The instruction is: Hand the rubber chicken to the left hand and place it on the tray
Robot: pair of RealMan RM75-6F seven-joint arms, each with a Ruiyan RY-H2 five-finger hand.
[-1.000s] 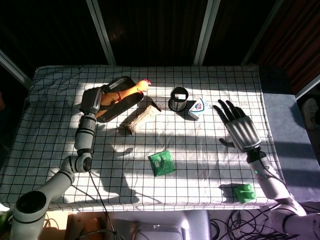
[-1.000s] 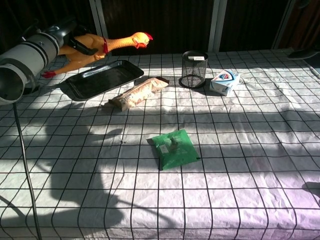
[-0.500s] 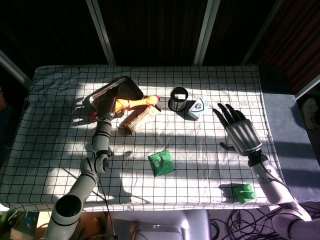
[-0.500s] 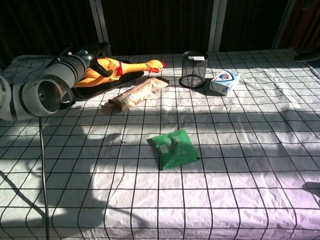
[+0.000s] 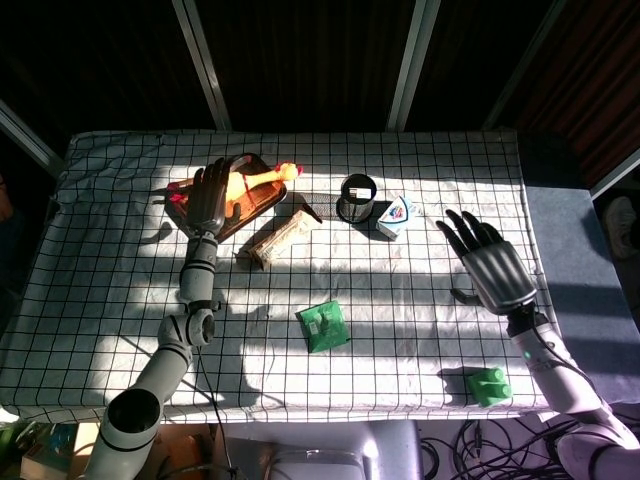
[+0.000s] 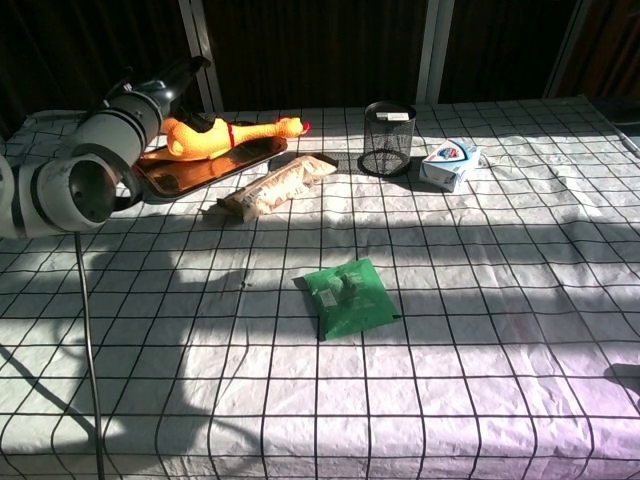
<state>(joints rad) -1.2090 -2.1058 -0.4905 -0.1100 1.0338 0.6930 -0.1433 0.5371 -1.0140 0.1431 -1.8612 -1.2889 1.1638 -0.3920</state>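
- Table (image 5: 420, 300) under checked cloth, hard sun and shadow bands. Nothing on it has shifted over the last second except around the tray.
- Left arm (image 6: 75, 180): a second ago it held the rubber chicken well above the tray; half a second ago it had dropped low over it; now it hovers at about 10 o'clock above the tray with the load gone from its grasp.
- Tray (image 5: 262, 203): at 10–11 o'clock, tilted on the diagonal, same spot as before.
- Rubber chicken (image 5: 252, 182): now lying along the tray, body on the tray surface, head and beak reaching past the 2 o'clock end toward the wire cup (image 5: 357, 198). Chest view shows it resting, not hanging.
- Left hand (image 5: 208, 195): fingers spread, flat above the chicken's tail end. Looks released; whether a fingertip still touches the chicken I cannot tell, since the hand covers that part.
- Right hand (image 5: 490, 265): at 3 o'clock, fingers apart, holding nothing, hardly moved in the last second.
- Reading: handover and placement both look done. What remains is for the left hand to lift clear without dragging the chicken off.
- Small items unmoved: snack bar (image 5: 277, 238) just beside the tray, green packet (image 5: 322, 325) centre, green block (image 5: 489, 385) at 5 o'clock.
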